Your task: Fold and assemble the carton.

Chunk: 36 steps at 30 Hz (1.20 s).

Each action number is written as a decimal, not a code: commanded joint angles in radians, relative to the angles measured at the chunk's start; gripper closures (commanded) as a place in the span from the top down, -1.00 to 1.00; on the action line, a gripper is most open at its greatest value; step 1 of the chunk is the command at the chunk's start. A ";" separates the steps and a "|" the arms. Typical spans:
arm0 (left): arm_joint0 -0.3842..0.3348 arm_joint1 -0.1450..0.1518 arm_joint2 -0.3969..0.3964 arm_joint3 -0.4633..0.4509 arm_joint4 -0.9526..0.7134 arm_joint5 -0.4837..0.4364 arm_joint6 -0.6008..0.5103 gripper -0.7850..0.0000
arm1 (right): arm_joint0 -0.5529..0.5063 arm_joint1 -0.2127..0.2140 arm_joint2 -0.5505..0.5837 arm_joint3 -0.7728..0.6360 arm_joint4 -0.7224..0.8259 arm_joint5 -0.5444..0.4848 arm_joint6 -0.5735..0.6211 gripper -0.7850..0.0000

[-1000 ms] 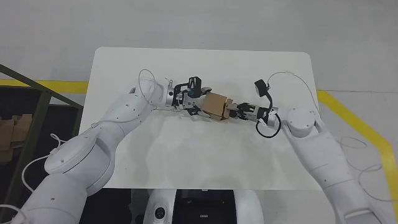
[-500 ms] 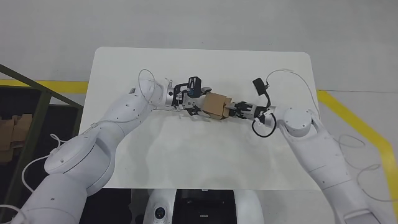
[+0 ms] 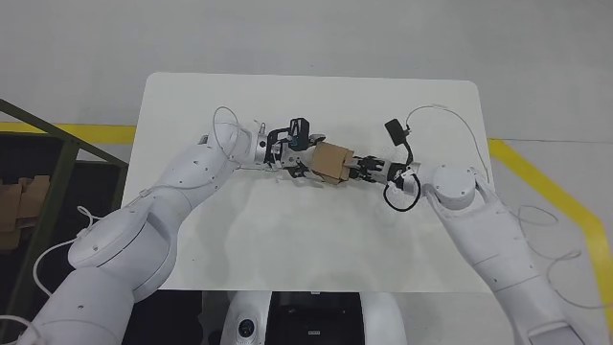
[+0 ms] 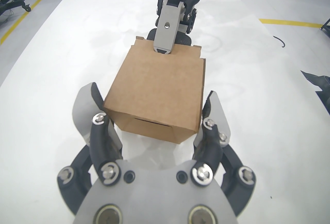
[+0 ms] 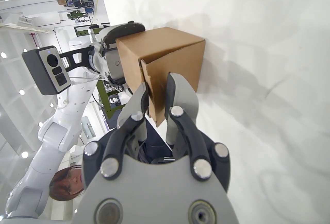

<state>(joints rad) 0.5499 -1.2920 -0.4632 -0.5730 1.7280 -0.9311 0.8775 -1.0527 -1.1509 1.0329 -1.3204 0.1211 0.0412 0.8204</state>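
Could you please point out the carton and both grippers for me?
carton (image 4: 159, 73), left wrist view, top panel.
left gripper (image 4: 150, 89), left wrist view, midway between fingertips.
right gripper (image 5: 157, 82), right wrist view, midway between fingertips.

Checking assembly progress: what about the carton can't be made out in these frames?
Top view: carton flaps too small; left gripper and right gripper cover its ends.
Left wrist view: far end hidden behind right gripper.
Right wrist view: interior hidden by the pinched flap.
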 commanded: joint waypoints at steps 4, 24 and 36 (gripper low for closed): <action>0.000 -0.001 0.000 0.000 0.001 -0.002 0.001 0.72 | 0.003 -0.003 -0.008 -0.004 -0.002 0.001 -0.004 -0.76; 0.000 -0.002 -0.003 0.006 -0.001 -0.005 -0.004 0.75 | -0.034 0.007 0.048 -0.018 0.001 -0.011 -0.017 -0.50; 0.000 -0.004 -0.005 0.004 -0.003 -0.010 -0.015 0.76 | -0.065 0.015 0.087 -0.038 0.026 -0.037 -0.007 -0.75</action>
<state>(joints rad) 0.5494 -1.2955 -0.4681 -0.5683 1.7255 -0.9395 0.8632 -1.1169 -1.1355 1.1191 -1.3573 0.1468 0.0048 0.8132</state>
